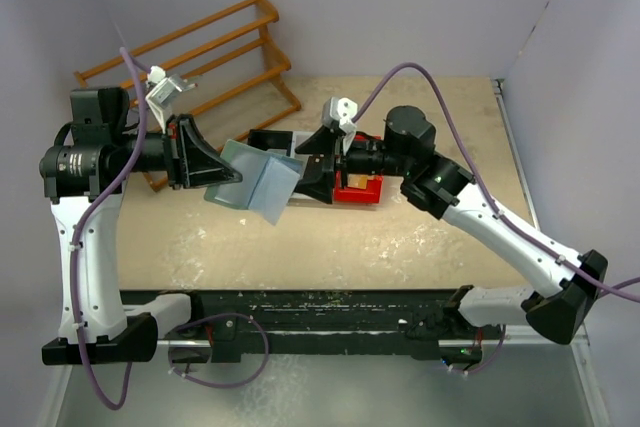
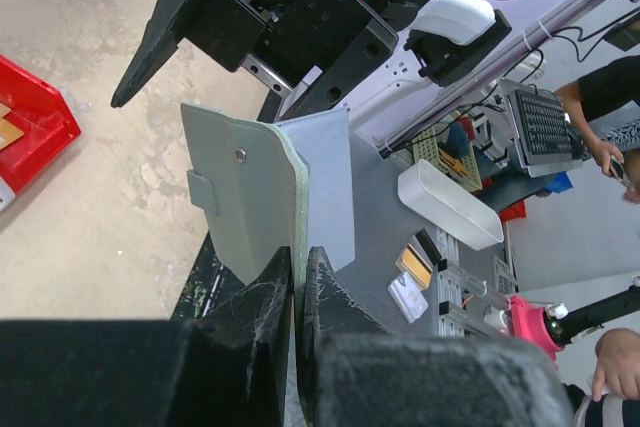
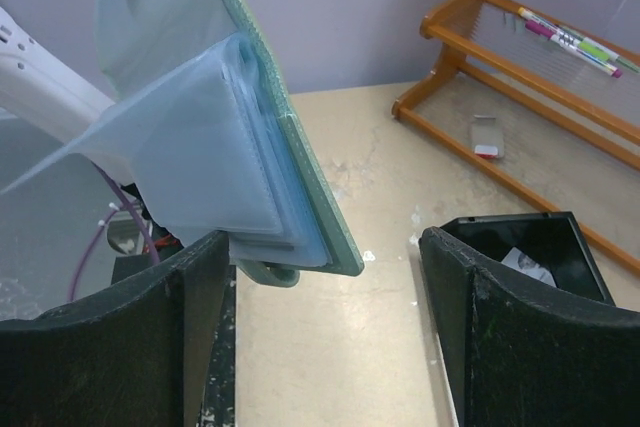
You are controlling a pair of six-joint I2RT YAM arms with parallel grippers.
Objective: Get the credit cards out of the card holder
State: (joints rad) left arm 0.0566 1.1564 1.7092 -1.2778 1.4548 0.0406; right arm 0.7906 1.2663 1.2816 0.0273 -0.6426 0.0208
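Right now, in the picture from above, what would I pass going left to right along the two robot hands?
left gripper, shut on the card holder → card holder, held open above the table → right gripper, open → red bin

- Card holder (image 1: 250, 179): flat grey-green wallet, opened like book, held up off table (image 1: 400, 237).
- One edge pinched in left gripper (image 2: 298, 267), fingers closed on it.
- Outer face: grey-green, metal snap, small tab.
- Inner side: stack of pale blue translucent sleeves. Sleeve contents cannot be told.
- Spine edge tilted, not level.
- Crumpled, whitish see-through piece lies in black bin (image 3: 580, 247).
- Orange-gold piece (image 2: 6, 133) at frame edge in red bin (image 2: 45, 117), apparently a card.
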